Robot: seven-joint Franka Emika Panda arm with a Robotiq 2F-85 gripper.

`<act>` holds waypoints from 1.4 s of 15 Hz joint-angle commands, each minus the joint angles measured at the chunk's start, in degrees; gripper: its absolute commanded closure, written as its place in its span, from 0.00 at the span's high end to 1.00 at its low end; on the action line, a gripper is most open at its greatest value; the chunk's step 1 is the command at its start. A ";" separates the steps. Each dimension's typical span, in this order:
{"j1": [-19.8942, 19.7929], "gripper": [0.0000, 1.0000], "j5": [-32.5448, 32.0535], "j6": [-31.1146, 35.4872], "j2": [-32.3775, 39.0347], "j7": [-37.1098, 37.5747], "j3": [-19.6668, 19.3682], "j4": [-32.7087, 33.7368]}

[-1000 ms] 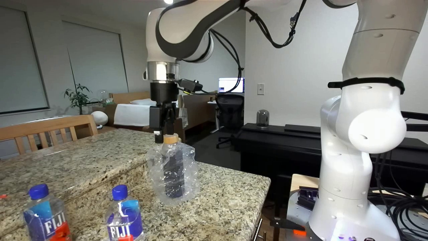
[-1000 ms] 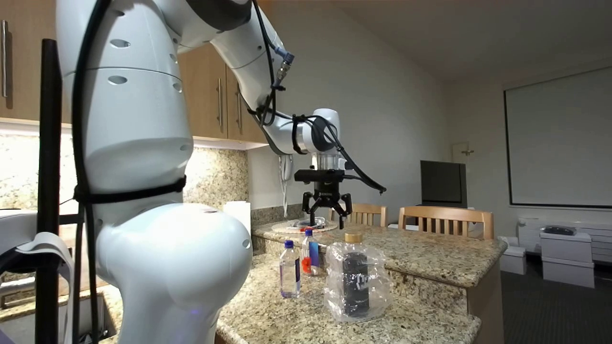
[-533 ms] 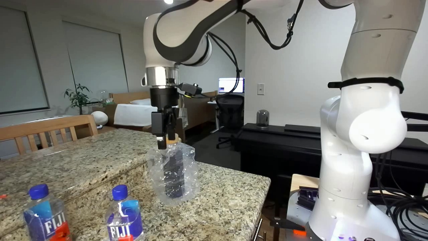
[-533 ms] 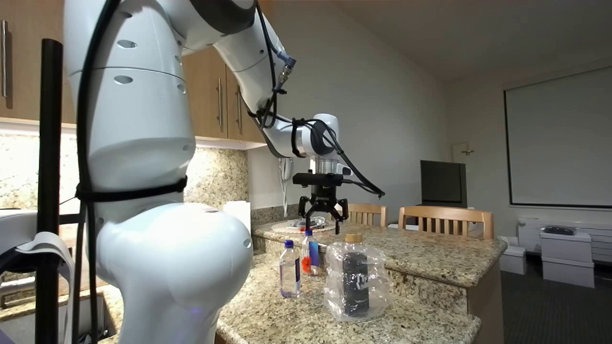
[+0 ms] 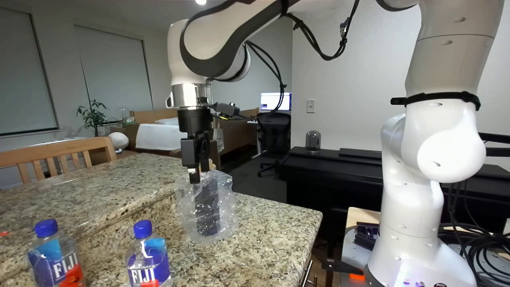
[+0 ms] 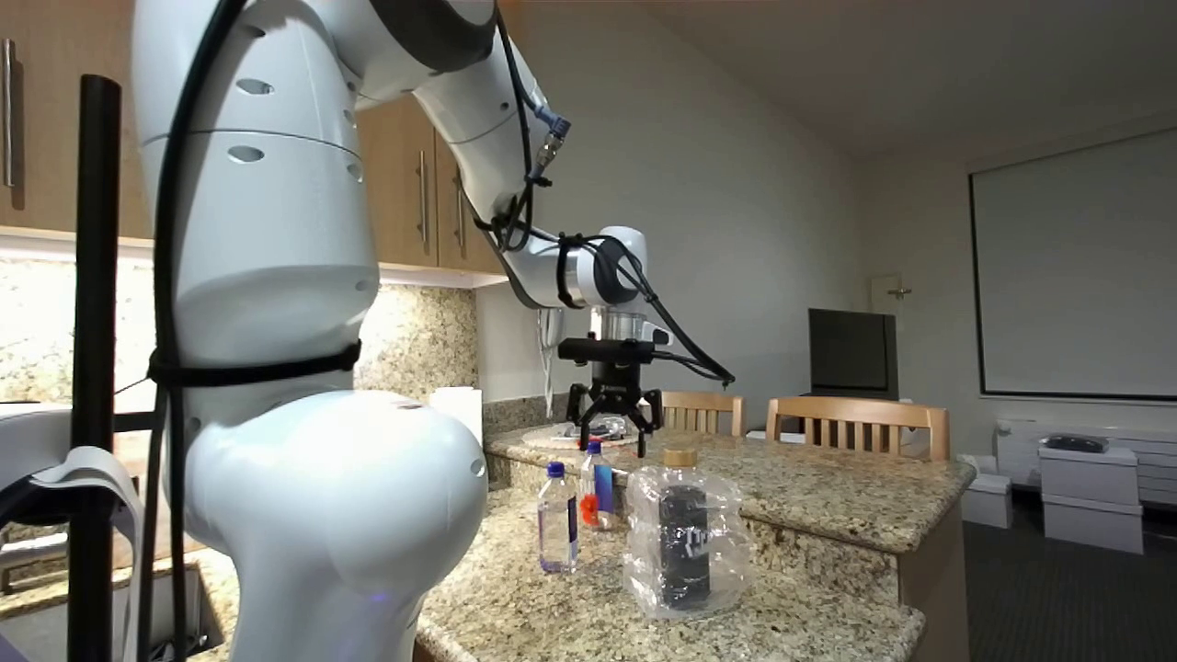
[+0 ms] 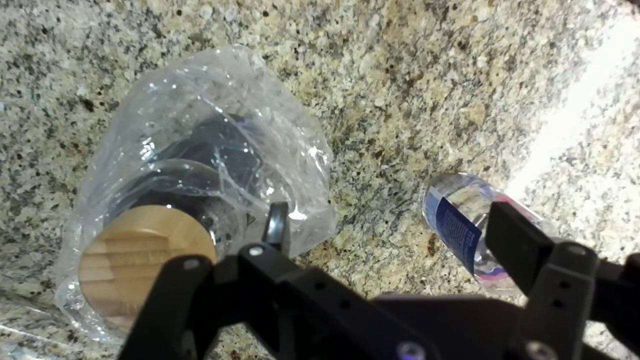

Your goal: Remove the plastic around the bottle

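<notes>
Plastic [image 7: 170, 107], clear and crinkled: sits at about 9 o'clock from the black gripper [image 7: 393, 232] in the wrist view, just beside fingers [image 7: 517, 245] spread wide apart; whether touched by the nearer one, cannot tell. Surrounds the slim dark bottle [image 6: 685, 552], upright on the granite counter [image 6: 515, 607], with a tan top [image 7: 145, 260] out of the plastic on its 7 o'clock side in the wrist view. Farther out in an exterior view: at 7 o'clock from the gripper, two upright blue-capped water bottles [image 6: 557, 524]; toward 3 o'clock, wooden chairs [image 6: 860, 407].
</notes>
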 commanded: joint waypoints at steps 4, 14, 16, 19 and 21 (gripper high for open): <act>-0.44 1.00 -0.56 0.12 0.99 -1.49 0.39 -1.13; -0.87 1.00 -6.79 0.87 1.83 0.41 0.62 -0.59; -0.79 1.00 -7.72 1.04 1.80 0.38 0.70 -0.37; -0.74 1.00 -8.98 1.41 1.78 0.48 0.82 0.05; -0.72 1.00 -9.50 1.55 1.81 0.50 0.89 0.32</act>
